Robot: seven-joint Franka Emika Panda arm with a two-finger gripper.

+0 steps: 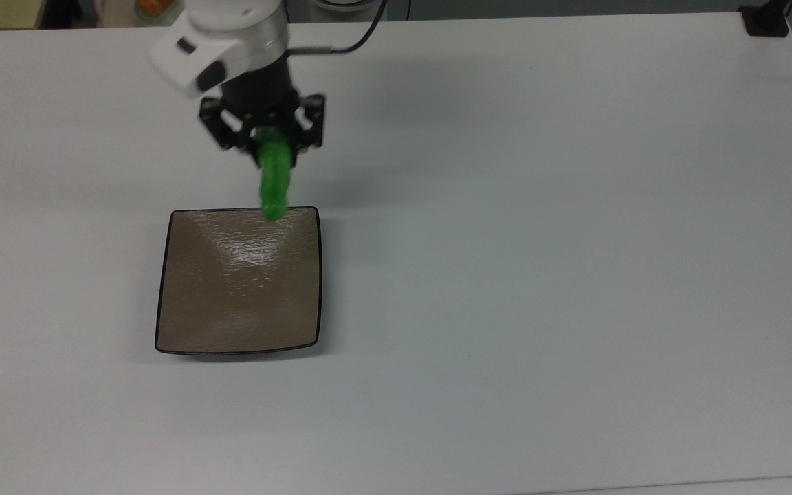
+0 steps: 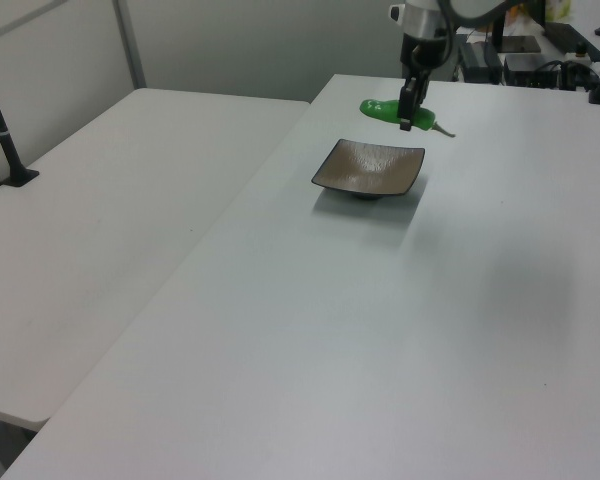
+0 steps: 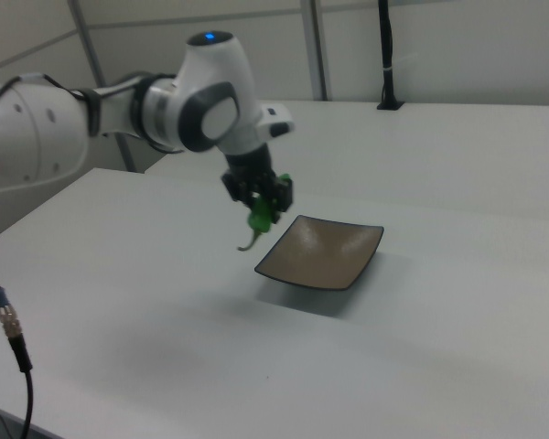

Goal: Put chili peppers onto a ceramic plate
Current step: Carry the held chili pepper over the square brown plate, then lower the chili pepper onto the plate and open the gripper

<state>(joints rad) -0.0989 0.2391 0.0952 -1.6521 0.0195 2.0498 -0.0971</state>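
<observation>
The gripper [image 1: 273, 146] was clamped on the chili pepper [image 1: 275, 183], holding it in the air above the white table [image 1: 540, 240]. In the top view the pepper's green tip reached just over the upper edge of the ceramic plate [image 1: 238, 285], while the fingers sat above that edge, off the plate. In the left view the pepper [image 2: 382, 110] lay roughly level, past the plate's [image 2: 369, 168] far side, its thin stem pointing toward the left view's right. In the right view the stem hung curling below the gripper [image 3: 262, 206], at the plate's [image 3: 322, 252] left corner.
</observation>
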